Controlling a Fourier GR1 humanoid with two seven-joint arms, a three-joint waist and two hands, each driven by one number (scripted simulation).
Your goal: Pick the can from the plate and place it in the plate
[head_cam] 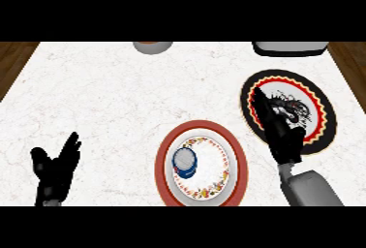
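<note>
**Inspector:** On the white marble counter (107,97), report the right arm's pose first.

**Assistant:** Right forearm (311,186), grey, enters from the lower edge at the view's right and slants up and slightly leftward. The right hand (280,131) lies stretched over the black plate (323,104), the one with a red and yellow zigzag ring. Fingers extended toward the plate's middle, not curled; nothing held. Whether they touch the plate's surface cannot be told.

**Inspector:** And the left?

**Assistant:** Left hand (53,169) shows near the lower left edge, fingers straight and pointing up, thumb spread to the side. It holds nothing and rests well apart from both plates.

**Inspector:** Location of the can?

**Assistant:** The can (185,162), blue-sided with a pale top, stands upright on the red-rimmed plate (239,160), left of that plate's middle, within the floral band. No hand touches it; the right hand is near, over the neighbouring plate.

**Inspector:** How do the two plates sit?

**Assistant:** Red-rimmed plate low and central; black plate up and to its right, rims just beside each other.

**Inspector:** Anything else?

**Assistant:** Along the far edge, a grey bowl-like vessel (152,46) and a pale appliance (289,47) with a dark base, both cut off by the view; brown wooden floor (14,55) at the corners
</note>
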